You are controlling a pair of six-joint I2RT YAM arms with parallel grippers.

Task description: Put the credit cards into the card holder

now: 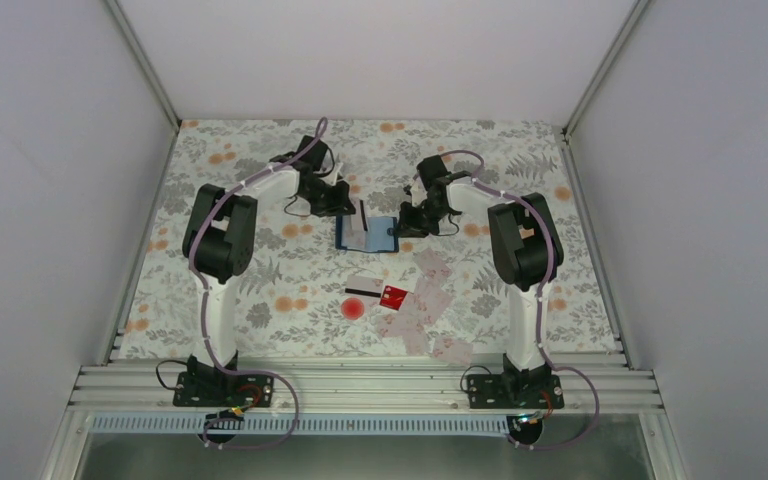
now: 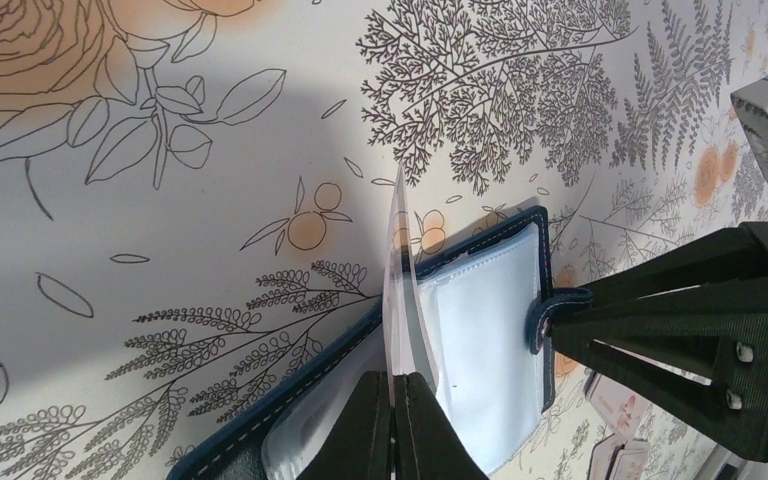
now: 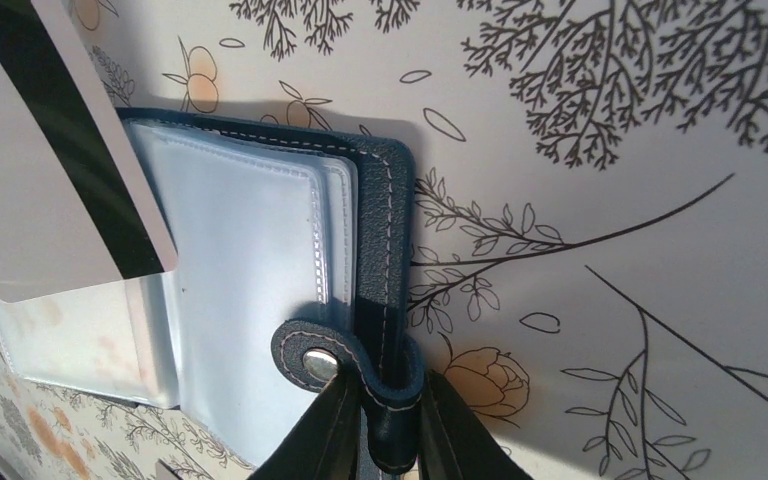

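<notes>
The card holder [image 3: 392, 230] is hemmed by the left pincer [image 2: 392, 395] and right pincer [image 3: 375, 420] (far side open).

The card holder [image 1: 372, 238] lay spread flat at the middle of the table [image 1: 260, 300]. At its left side the left gripper [image 2: 397, 390] pinched one card [image 3: 50, 210], which stood on edge over the pockets [image 3: 250, 230]. At its right edge the right gripper [image 3: 370, 400] had its partly open fingers around the snap tab [image 3: 310, 360]. The loose cards [image 1: 425, 300] lay scattered nearer the front, toward the right.
</notes>
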